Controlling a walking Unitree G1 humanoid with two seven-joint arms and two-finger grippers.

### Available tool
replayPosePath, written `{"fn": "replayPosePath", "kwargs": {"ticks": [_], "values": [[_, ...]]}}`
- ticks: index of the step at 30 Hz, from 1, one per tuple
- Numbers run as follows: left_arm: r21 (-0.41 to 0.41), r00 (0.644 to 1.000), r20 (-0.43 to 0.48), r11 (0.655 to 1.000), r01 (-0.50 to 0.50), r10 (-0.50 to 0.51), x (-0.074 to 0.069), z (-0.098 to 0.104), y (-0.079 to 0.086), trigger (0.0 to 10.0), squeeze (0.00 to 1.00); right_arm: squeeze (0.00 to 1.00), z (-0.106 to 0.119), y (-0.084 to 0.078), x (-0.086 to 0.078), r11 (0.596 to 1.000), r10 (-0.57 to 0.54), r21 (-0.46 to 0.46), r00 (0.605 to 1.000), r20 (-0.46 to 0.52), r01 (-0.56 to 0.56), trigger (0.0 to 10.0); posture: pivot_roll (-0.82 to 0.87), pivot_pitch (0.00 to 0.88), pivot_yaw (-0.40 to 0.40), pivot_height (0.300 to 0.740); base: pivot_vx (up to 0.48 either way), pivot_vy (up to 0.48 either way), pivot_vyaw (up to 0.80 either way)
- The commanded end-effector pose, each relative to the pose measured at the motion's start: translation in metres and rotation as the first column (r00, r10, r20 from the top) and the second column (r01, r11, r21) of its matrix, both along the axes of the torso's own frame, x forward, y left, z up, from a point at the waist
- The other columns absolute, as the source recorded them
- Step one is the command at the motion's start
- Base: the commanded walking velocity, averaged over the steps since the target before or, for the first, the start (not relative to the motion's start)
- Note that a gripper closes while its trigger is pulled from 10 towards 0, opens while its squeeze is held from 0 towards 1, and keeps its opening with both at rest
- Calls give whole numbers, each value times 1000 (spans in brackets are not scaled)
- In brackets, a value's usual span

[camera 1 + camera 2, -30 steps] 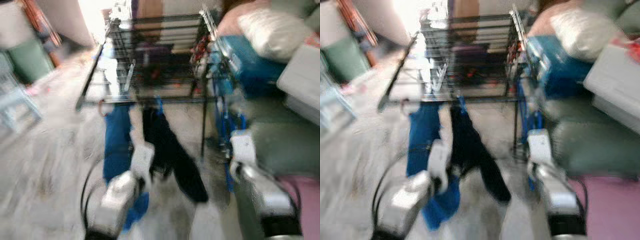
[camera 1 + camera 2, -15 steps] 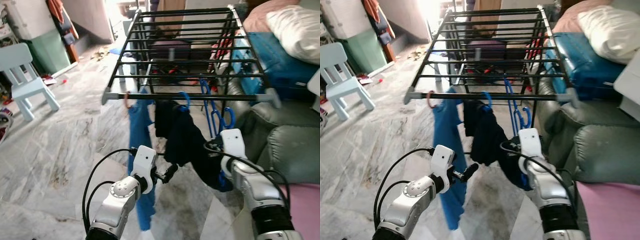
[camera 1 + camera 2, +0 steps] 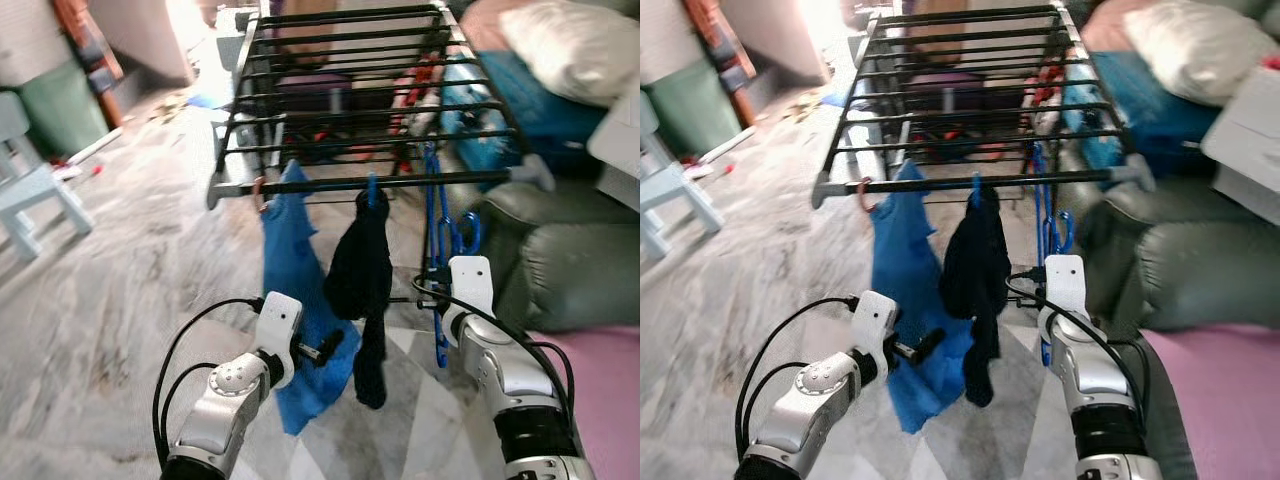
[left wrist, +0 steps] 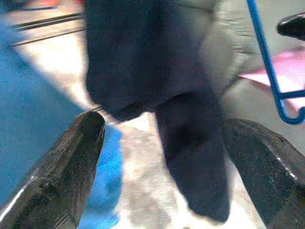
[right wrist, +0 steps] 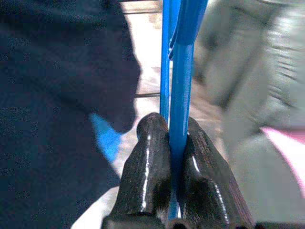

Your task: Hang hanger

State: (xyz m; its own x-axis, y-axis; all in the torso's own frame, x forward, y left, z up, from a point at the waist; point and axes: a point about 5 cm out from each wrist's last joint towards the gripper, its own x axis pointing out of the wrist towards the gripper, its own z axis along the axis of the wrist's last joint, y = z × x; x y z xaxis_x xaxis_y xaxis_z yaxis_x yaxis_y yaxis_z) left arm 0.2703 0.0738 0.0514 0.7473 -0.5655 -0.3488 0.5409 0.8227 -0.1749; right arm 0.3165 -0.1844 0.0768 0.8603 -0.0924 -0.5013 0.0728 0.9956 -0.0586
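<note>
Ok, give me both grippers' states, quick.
Left gripper: open, holding nothing, facing the black garment.
Right gripper: shut on the blue hanger.

Right claw [image 5: 172,143] is pinched closed, left claw [image 4: 162,157] spread wide, both arms raised forward.

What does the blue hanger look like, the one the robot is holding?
The blue hanger is thin, bright blue and looks like plastic, with long narrow bars and small curled hooks low down. It is empty, with no clothes on it. It dangles upright at the front rail of the black drying rack, beside the dark garment. The right hand is shut on one of its bars, pinching it between both black fingers.
</note>
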Motion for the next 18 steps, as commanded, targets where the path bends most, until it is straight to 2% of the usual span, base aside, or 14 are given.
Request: {"fn": "replayPosePath", "kwargs": {"ticks": [1,6,10,16,18], "values": [[10,1000,12,1000,5,-5,1,3,1,10000,0,0,3,2,3,1000,-6,9,1000,13,6,10000,-91,31,68,740,0,0,-763],[5,1000,23,1000,15,-15,2,4,0,10000,0,0,5,1,6,1000,-10,2,1000,22,10,10000,-90,30,68,740,0,0,0],[19,1000,19,1000,21,-22,1,3,1,10000,0,0,9,3,12,999,40,-20,999,22,-40,10000,-90,30,68,740,0,0,0],[8,1000,16,1000,21,-21,0,3,2,10000,0,0,8,8,13,997,78,-17,997,19,-78,10000,-84,31,65,740,284,0,0],[10,1000,16,1000,13,-13,0,3,2,10000,0,0,8,14,13,993,121,-11,993,19,-120,10000,-82,32,63,740,0,0,0]]}}
